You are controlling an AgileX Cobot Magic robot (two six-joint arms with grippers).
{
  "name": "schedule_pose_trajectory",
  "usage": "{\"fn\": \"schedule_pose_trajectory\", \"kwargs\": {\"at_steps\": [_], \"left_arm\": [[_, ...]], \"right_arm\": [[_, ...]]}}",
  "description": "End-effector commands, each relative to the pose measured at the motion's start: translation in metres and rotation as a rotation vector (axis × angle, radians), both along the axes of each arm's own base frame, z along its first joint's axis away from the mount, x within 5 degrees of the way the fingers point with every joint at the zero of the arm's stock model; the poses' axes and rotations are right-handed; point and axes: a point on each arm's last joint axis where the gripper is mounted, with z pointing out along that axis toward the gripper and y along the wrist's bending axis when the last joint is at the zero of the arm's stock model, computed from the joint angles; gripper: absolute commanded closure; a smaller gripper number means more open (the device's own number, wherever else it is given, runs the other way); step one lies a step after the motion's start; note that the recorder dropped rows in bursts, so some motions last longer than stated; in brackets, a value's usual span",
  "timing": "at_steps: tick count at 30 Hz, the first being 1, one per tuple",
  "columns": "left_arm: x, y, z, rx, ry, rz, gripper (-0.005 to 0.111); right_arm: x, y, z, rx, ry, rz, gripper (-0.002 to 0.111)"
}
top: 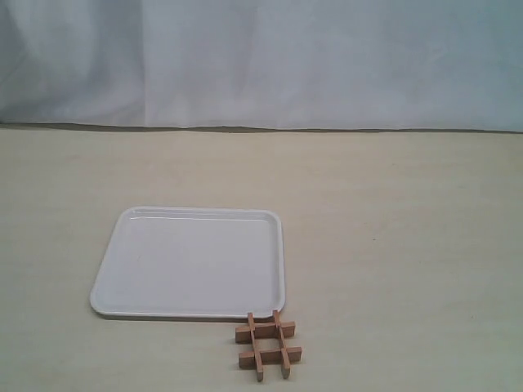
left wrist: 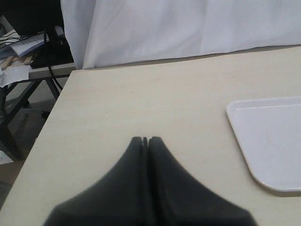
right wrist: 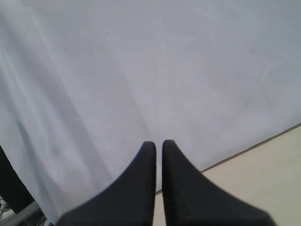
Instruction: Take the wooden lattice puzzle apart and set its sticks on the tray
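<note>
The wooden lattice puzzle lies whole on the table near the front edge, its four sticks interlocked in a hash shape, just off the front right corner of the white tray. The tray holds nothing. Neither arm shows in the exterior view. In the left wrist view my left gripper is shut with nothing in it, over bare table, with a corner of the tray off to one side. My right gripper is shut apart from a thin slit, holds nothing, and faces the white curtain.
A white curtain hangs behind the table's far edge. In the left wrist view the table's side edge shows, with a cluttered stand and cables beyond it.
</note>
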Motion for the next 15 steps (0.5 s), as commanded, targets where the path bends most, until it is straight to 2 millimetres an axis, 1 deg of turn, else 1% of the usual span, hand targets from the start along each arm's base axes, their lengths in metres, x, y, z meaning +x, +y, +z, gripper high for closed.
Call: {"fn": "schedule_pose_trajectory", "kwargs": {"at_steps": [1, 3, 5, 8, 11, 13, 15], "left_arm": [[0.000, 0.000, 0.000, -0.014, -0.004, 0.001, 0.107], [0.000, 0.000, 0.000, -0.014, -0.004, 0.001, 0.107], [0.000, 0.000, 0.000, -0.014, -0.004, 0.001, 0.107], [0.000, 0.000, 0.000, -0.014, -0.004, 0.001, 0.107], [0.000, 0.000, 0.000, -0.014, -0.004, 0.001, 0.107], [0.000, 0.000, 0.000, -0.014, -0.004, 0.001, 0.107], [0.000, 0.000, 0.000, -0.014, -0.004, 0.001, 0.107]], "right_arm": [[-0.001, 0.001, 0.012, -0.007, -0.005, 0.008, 0.104], [0.002, 0.004, 0.031, -0.083, 0.033, 0.022, 0.104], [0.008, 0.006, 0.048, -0.183, 0.109, 0.039, 0.104], [0.026, 0.009, 0.072, -0.313, 0.267, 0.068, 0.104], [0.047, 0.009, 0.085, -0.417, 0.451, 0.092, 0.104], [0.062, 0.010, 0.088, -0.497, 0.628, 0.139, 0.104], [0.075, 0.013, 0.088, -0.555, 0.795, 0.236, 0.104]]}}
